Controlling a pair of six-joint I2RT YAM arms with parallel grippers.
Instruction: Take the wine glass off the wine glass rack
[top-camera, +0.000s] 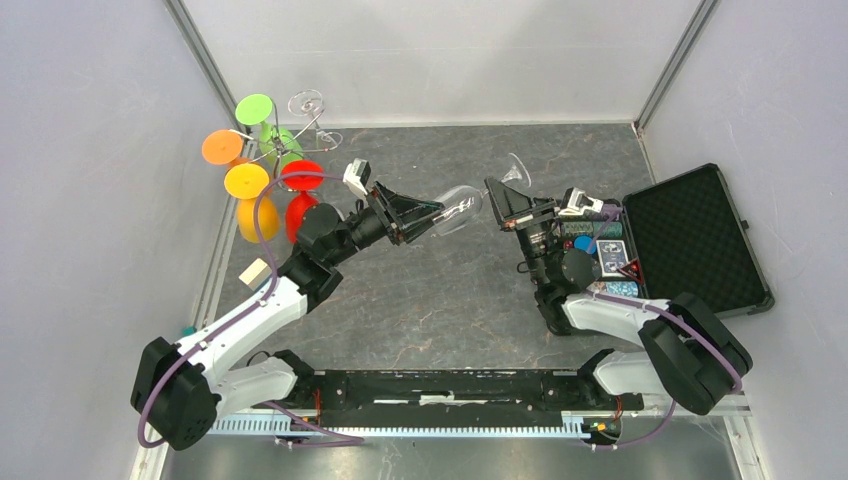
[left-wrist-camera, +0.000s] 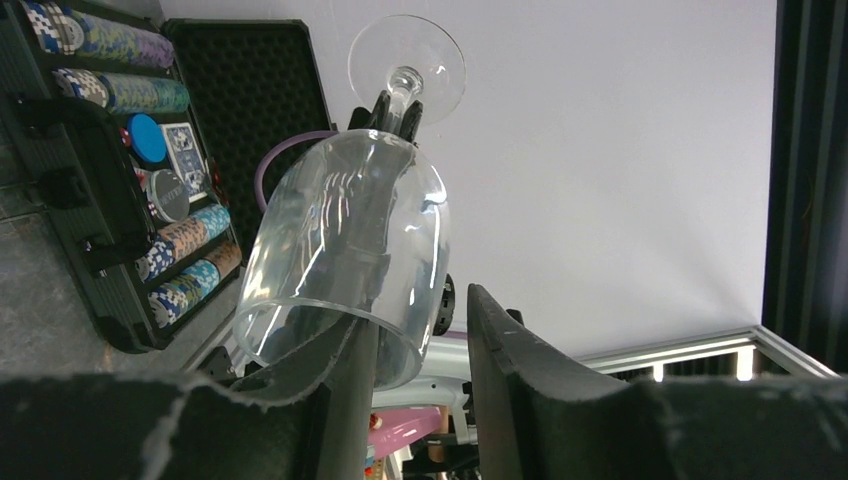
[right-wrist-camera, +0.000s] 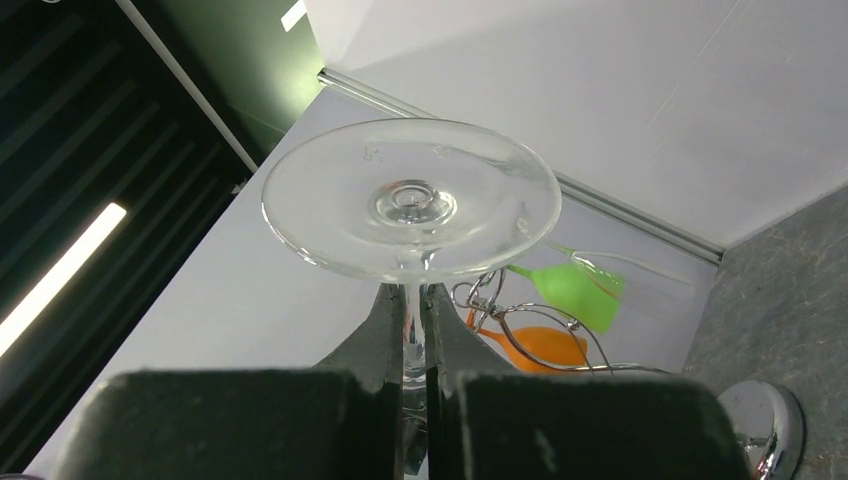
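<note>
Clear glass is the material of the wine glass (top-camera: 458, 210), which is already off the wine glass rack (top-camera: 283, 150). It is held in the air over the middle of the desk (top-camera: 450, 300), lying nearly level between the two arms and well apart from the rack. The right end effector (top-camera: 497, 198) is pressed together on the stem (right-wrist-camera: 413, 320), just below the foot (right-wrist-camera: 410, 200). The left end effector (top-camera: 435, 215) is spread. In the left wrist view one finger is seen at the mouth of the bowl, and the other finger (left-wrist-camera: 520, 370) stands just beside the bowl wall without touching it.

The step in hand is judged to be a transfer from right to left. For a clean release, the right fingers should be parted fully before any retreat. The retreat should be made straight back from the stem, so that the foot is not caught and levered against the left grip. A firm pinch is advised, since the bowl's weight hangs to one side of it.

An open black case (top-camera: 700, 235) lies at the right of the desk. Rows of poker chips (left-wrist-camera: 180, 240), a card deck (left-wrist-camera: 185, 150) and a blue disc (left-wrist-camera: 147, 138) are stored in its tray half; nothing is seen in the foam-lined lid half. Coloured glasses (top-camera: 246, 182) and one further clear glass (top-camera: 305, 103) are hung on the rack.
</note>
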